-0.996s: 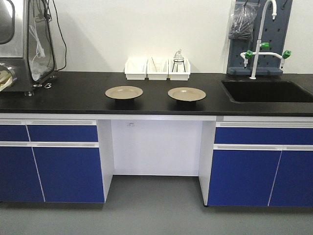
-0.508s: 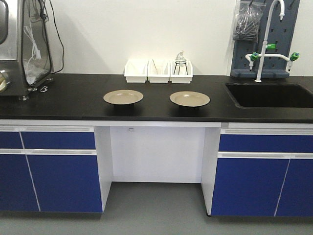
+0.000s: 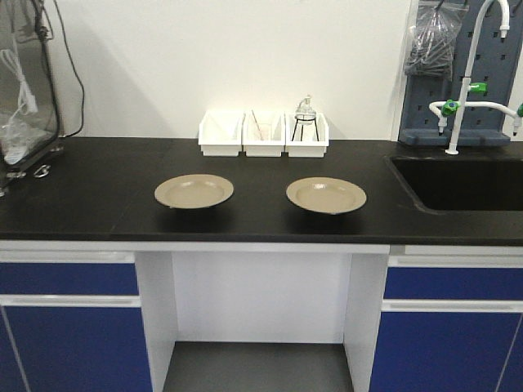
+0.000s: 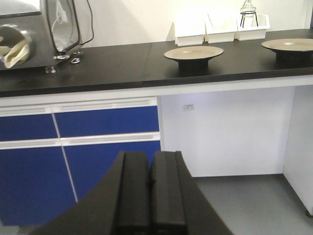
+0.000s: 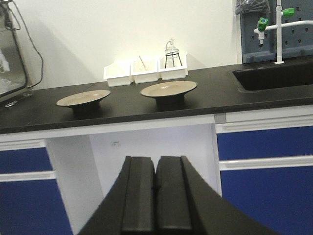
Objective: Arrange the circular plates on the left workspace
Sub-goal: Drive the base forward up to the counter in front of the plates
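Two tan plates sit on the black counter (image 3: 90, 204), well apart from each other and both upright on their dark feet; the left plate (image 3: 194, 191) lies in front of the white bins (image 3: 263, 135), the right plate (image 3: 326, 195) between it and the sink (image 3: 462, 184); neither touches the bins. The left gripper (image 4: 150, 161) hangs below counter height facing the blue cabinets (image 4: 105, 122), its fingers pressed together with nothing between them; the right gripper (image 5: 155, 164) is likewise closed and empty, low before the counter's front edge.
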Motion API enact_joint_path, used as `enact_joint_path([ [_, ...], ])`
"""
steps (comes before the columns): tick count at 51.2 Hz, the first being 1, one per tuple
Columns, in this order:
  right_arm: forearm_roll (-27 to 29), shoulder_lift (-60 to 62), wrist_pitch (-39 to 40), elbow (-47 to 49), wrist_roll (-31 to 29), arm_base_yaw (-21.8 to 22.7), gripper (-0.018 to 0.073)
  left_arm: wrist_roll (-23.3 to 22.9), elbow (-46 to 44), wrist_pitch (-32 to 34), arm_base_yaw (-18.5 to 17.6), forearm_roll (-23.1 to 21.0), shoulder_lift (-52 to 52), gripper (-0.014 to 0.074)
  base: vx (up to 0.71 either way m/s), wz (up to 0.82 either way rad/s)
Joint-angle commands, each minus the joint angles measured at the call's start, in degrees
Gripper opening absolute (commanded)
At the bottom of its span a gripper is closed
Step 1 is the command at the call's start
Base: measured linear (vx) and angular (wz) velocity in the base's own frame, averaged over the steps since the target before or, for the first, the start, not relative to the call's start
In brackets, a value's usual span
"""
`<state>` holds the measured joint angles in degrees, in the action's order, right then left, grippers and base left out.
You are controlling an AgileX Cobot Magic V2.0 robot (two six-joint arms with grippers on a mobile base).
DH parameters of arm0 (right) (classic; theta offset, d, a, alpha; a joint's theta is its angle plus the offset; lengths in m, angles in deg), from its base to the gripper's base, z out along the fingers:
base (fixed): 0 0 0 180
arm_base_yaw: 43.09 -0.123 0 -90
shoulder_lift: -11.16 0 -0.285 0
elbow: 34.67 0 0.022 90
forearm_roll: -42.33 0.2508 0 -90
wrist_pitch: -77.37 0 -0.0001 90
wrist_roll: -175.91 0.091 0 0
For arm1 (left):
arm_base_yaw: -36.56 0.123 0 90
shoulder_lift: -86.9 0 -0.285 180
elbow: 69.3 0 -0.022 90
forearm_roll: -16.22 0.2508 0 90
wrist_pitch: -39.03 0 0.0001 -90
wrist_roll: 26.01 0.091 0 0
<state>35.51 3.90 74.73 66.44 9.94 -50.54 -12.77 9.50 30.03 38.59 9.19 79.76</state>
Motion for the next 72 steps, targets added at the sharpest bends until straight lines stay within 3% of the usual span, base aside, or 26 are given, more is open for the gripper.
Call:
enact_joint_path([
  [1, -0.7, 0.7, 4.6, -1.2, -0.4, 0.0, -0.0004, -0.6, 1.1, 5.1, -0.4, -0.1, 0.9, 0.0000, 0.52, -0.09],
  [72, -0.7, 0.7, 4.6, -1.2, -0.4, 0.0, -0.0004, -0.6, 1.1, 5.1, -0.4, -0.1, 0.9, 0.0000, 0.45, -0.01],
])
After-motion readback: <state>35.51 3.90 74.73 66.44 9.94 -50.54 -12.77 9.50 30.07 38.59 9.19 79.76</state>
